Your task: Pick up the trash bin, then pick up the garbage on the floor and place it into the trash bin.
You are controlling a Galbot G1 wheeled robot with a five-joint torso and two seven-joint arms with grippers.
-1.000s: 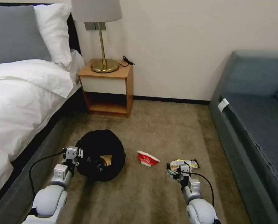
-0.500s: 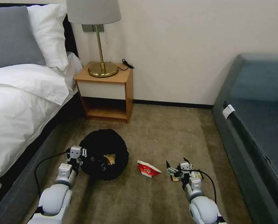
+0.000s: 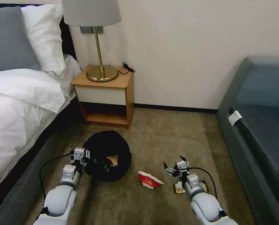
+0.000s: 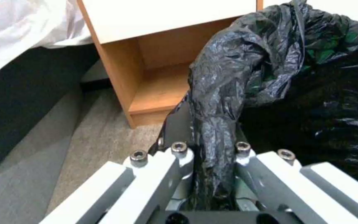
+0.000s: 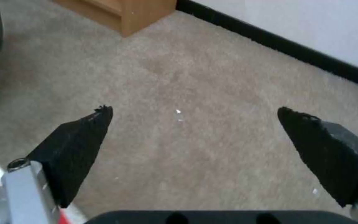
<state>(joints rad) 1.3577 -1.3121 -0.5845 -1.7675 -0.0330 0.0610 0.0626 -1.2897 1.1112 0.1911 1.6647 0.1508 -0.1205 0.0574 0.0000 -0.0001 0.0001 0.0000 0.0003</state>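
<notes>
Carpet between bed and sofa, nightstand with lamp against the wall. Trash bin draped in black bag, low beside the bed, brown crumpled paper visible inside the opening. Left gripper clamped on a bunched fold of the bin's bag at its near-left rim. Right gripper spread wide, nothing between its fingers, hanging over bare carpet. Red-and-white cup flattened on the carpet between bin and right arm. Snack wrapper with yellow print just behind the right gripper, partly hidden under the right wrist.
</notes>
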